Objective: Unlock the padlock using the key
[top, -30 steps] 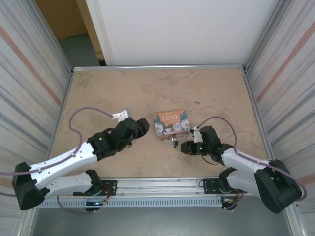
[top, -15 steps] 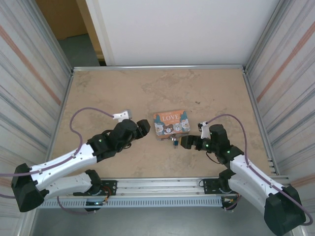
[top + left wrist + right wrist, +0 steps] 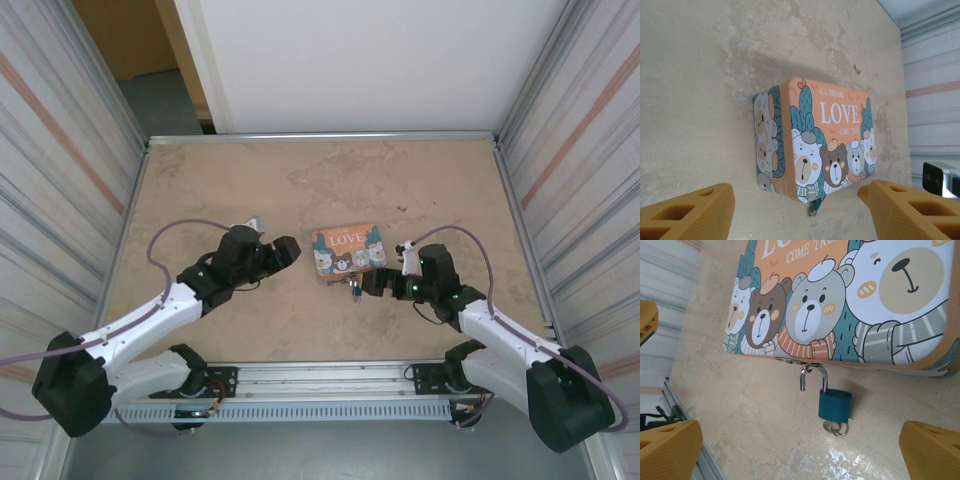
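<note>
A decorated tin box, printed with cartoon bears and the word "LOVE", is seen lying flat near the middle of the stone-patterned table, with both arms drawn up on either side of it. The padlock, small and teal-bodied, is hooked by its shackle through the latch on the tin's near long edge and lies on the tabletop just beside that edge. In the right wrist view one leg of the shackle is seen standing free of the body while the other is seated in it. A small silver key with its ring is seen at the bottom of the lock's body, apparently inserted. The right gripper is held low, just beside the padlock on its right, its yellow fingers spread wide with nothing between them. The left gripper is held off the tin's left end, apart from it, and is likewise pictured with its fingers parted widely and empty. From the left wrist the tin's short side and lid are seen, the padlock appearing as a small dark shape at the box's lower corner. The table is bounded by a metal rim and corrugated side panels.
</note>
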